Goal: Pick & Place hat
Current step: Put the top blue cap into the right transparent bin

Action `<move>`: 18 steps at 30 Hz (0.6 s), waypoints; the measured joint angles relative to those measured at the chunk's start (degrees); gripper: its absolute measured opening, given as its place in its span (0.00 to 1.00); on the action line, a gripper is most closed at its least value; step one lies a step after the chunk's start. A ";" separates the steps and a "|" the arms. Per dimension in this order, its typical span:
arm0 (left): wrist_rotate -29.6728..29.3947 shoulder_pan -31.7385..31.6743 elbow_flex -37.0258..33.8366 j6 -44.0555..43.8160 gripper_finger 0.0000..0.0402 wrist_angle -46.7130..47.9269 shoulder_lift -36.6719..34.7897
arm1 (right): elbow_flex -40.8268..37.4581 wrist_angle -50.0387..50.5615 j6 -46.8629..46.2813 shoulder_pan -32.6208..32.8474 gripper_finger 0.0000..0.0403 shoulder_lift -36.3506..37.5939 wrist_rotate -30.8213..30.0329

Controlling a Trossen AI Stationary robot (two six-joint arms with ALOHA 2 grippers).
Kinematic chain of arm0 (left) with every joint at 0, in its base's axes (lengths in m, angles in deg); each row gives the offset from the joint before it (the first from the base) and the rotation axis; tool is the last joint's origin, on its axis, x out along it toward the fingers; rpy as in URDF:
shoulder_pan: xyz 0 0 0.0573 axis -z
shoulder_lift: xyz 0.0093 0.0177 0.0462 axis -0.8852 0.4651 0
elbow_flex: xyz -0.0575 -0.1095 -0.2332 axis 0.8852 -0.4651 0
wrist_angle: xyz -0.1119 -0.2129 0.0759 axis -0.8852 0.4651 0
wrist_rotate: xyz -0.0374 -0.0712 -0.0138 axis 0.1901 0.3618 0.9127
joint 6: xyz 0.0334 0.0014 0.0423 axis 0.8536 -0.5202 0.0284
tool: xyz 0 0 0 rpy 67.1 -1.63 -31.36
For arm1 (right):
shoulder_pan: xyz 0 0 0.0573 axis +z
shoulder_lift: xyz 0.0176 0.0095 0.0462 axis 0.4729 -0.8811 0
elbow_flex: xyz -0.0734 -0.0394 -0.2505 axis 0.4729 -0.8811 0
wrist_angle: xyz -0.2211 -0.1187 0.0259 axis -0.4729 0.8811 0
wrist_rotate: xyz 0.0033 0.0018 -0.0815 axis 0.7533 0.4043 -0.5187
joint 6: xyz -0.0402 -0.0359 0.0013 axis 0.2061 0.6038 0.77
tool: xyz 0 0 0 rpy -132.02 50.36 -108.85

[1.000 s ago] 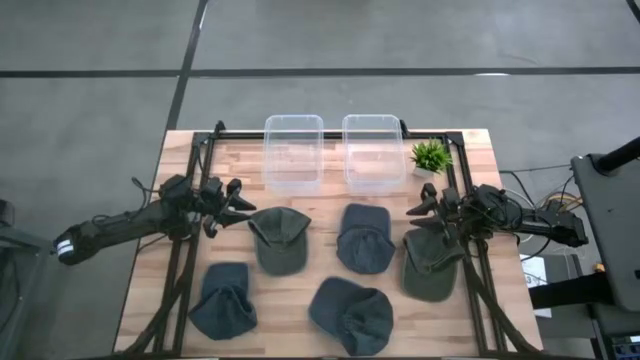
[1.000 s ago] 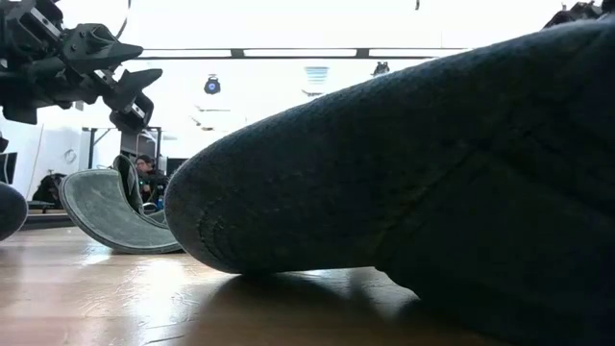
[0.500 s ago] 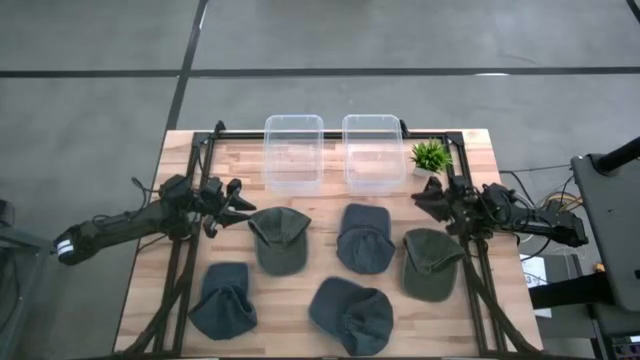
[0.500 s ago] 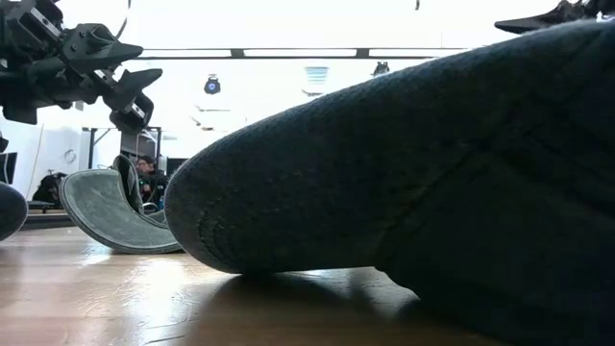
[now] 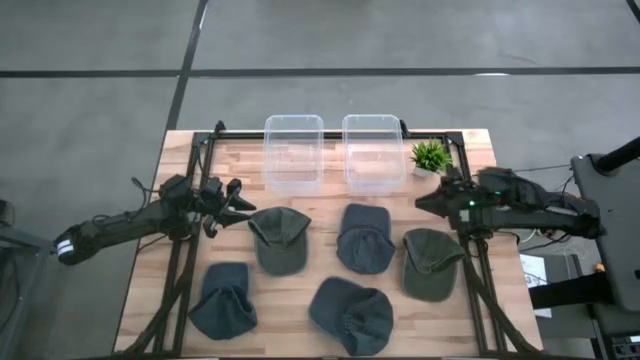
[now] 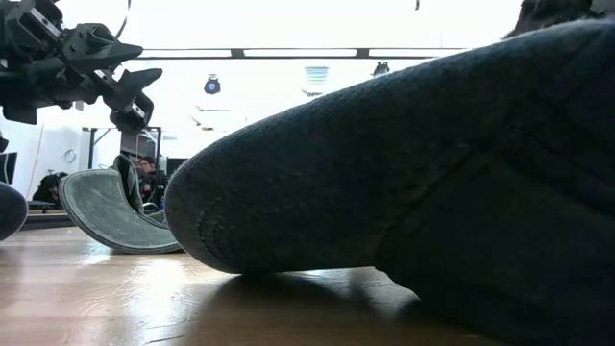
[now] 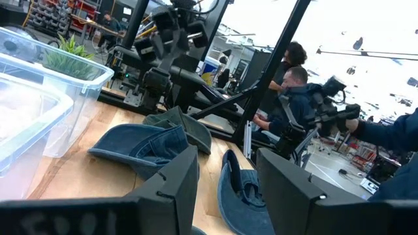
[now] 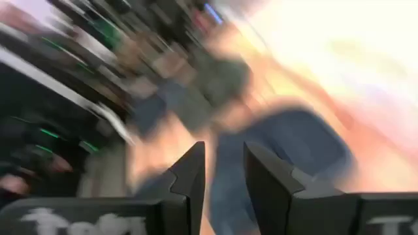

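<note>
Right gripper (image 5: 424, 205) sits above table's right rail, fingers narrowly parted, holding nothing; your target, dark green fabric cap (image 5: 431, 262), lies on wooden table (image 5: 478, 150) just in front of it. Left gripper (image 5: 237, 203) waits partly open and empty beside second green cap (image 5: 278, 239). Descend onto cap's crown, not brim; pinch fabric fold before lifting. Right arm reaches in from right edge, forearm near level, wrist aimed inward. Farther off: two clear plastic bins (image 5: 293, 152), likely drop spot.
</note>
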 joint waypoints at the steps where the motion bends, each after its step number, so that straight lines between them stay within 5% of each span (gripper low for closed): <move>1: 0.00 0.00 0.00 -0.01 0.38 0.00 0.02 | 2.20 3.90 -0.49 0.00 0.22 -2.70 -0.02; 10: 0.00 0.00 0.00 0.00 0.38 0.00 0.01 | 13.37 10.24 -1.89 0.00 0.18 -22.51 2.03; 18: 0.00 -0.01 0.00 -0.26 0.38 0.00 0.02 | 14.17 10.83 -4.21 0.00 0.29 -34.79 9.12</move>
